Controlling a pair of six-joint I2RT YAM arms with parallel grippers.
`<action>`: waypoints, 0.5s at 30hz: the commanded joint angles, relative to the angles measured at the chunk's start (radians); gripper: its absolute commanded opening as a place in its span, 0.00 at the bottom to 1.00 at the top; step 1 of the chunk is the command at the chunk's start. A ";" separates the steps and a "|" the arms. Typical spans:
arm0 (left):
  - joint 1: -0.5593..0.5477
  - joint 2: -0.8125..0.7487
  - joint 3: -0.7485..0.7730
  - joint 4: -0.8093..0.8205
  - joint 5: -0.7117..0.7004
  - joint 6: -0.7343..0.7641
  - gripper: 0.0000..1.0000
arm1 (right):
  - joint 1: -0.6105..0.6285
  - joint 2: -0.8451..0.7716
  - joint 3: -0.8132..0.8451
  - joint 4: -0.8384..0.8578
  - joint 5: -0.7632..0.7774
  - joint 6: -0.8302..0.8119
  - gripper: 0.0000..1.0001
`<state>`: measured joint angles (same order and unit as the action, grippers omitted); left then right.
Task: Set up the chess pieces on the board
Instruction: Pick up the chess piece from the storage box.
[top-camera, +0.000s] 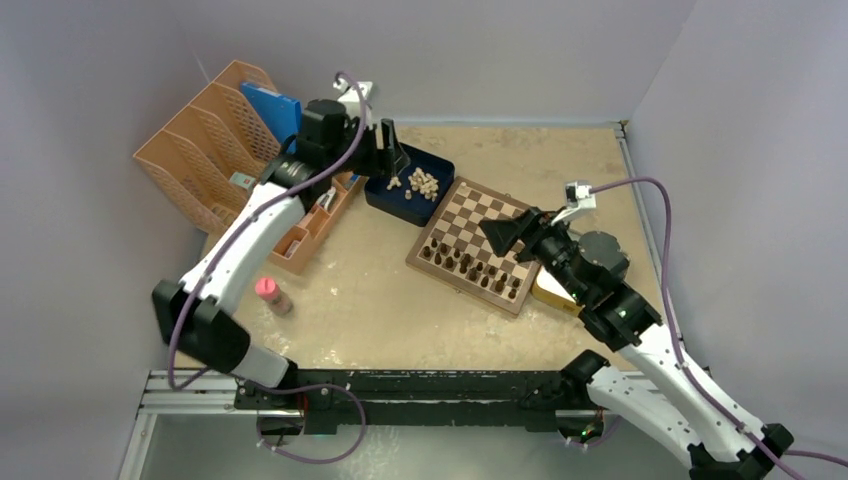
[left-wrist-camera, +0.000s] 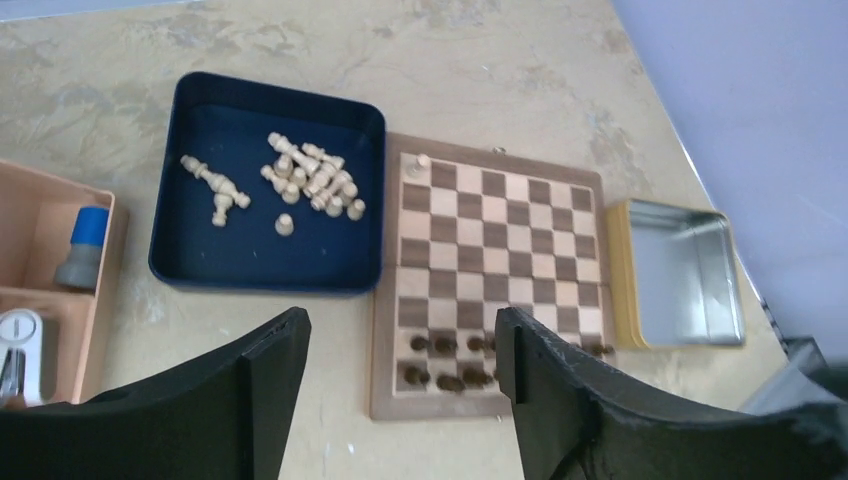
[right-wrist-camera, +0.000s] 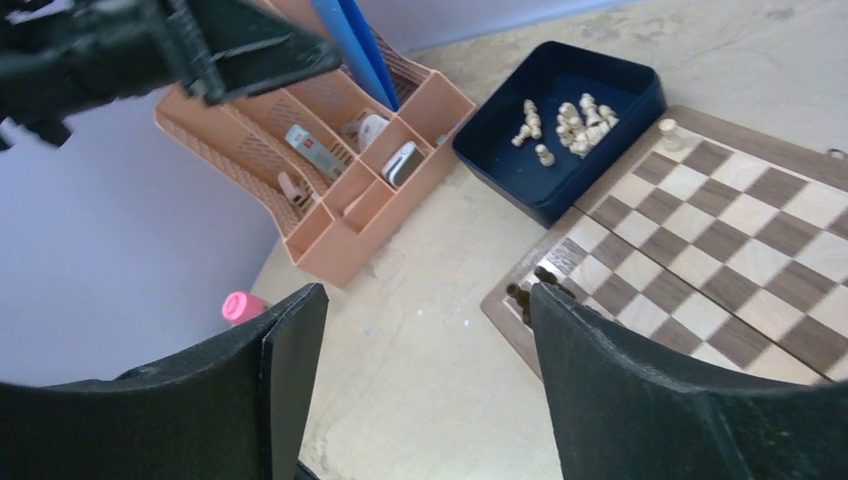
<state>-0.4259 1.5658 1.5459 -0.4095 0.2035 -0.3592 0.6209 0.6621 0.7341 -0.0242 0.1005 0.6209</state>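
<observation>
Your left gripper (left-wrist-camera: 402, 335) hangs above the blue tray (left-wrist-camera: 260, 278), jaws wide, nothing betw. them. Most cream chess pieces (left-wrist-camera: 312, 180) lie heaped there, touching, so a pinch could grab two or skid one away. One stands on the board (left-wrist-camera: 500, 240), far corner sq. Right gripper (right-wrist-camera: 428, 300), also open & empty, hovers over the board: arms may clash there, or clip the dark pieces (left-wrist-camera: 450, 375).

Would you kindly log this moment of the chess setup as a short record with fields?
board: wooden, between the blue tray and the metal tray
dark pieces: standing in two rows along the board's near edge
cream pieces: loose in the blue tray, except for one cream piece on a far corner square
left gripper: open, empty
right gripper: open, empty
</observation>
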 joint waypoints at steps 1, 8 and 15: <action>-0.018 -0.220 -0.083 -0.117 0.038 0.001 0.69 | -0.004 0.069 0.066 0.160 -0.053 0.011 0.73; -0.018 -0.536 -0.342 -0.163 0.051 -0.003 0.72 | -0.004 0.275 0.158 0.230 0.015 -0.034 0.59; -0.019 -0.663 -0.570 -0.110 -0.088 0.073 0.76 | -0.003 0.593 0.363 0.206 0.083 -0.150 0.47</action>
<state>-0.4458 0.9066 1.0519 -0.5507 0.2066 -0.3363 0.6209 1.1309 0.9749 0.1287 0.1238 0.5591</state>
